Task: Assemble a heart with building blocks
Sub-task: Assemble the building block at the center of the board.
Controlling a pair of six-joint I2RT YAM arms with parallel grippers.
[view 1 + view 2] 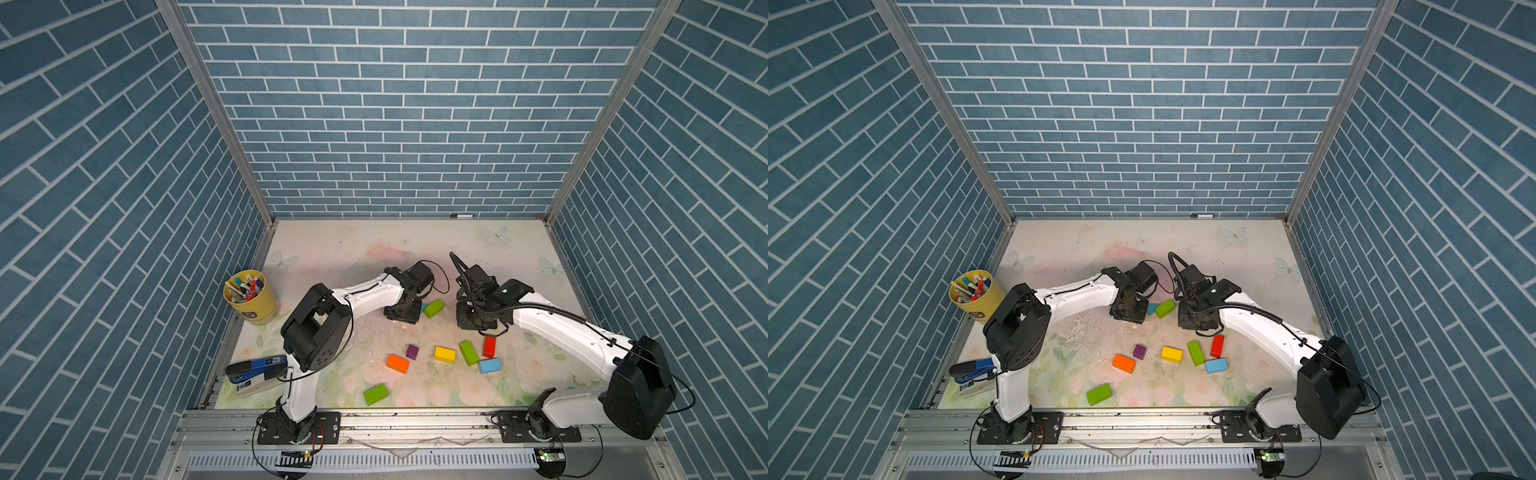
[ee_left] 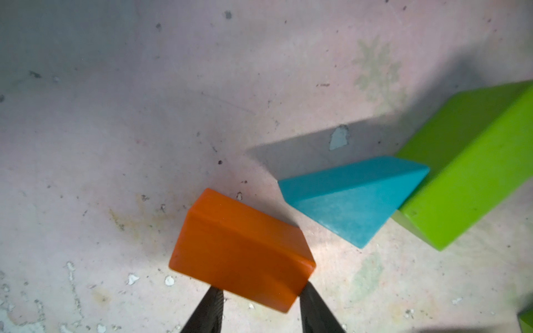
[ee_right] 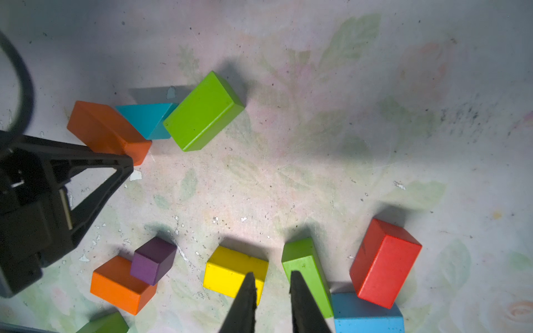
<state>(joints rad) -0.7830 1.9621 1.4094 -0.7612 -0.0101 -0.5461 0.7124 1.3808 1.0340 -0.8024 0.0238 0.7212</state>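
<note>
In the left wrist view my left gripper (image 2: 261, 288) is shut on an orange block (image 2: 239, 245), one finger on each side, low over the table. A teal triangle (image 2: 354, 199) lies just beside it, touching a green block (image 2: 467, 167). My right gripper (image 3: 271, 276) is part open and holds nothing; it hovers over a yellow block (image 3: 227, 271) and a second green block (image 3: 302, 265). Near them lie a red block (image 1: 489, 347), a light-blue block (image 1: 489, 365), a purple cube (image 1: 412, 351), another orange block (image 1: 397, 363) and a third green block (image 1: 375, 394). The blocks lie scattered and no heart shows.
A yellow cup of marker pens (image 1: 250, 299) stands at the left edge. A blue-and-white stapler-like gadget (image 1: 257, 374) lies at the front left, by the left arm's base. Brick-patterned walls close three sides. A pen (image 1: 461, 216) rests against the back wall.
</note>
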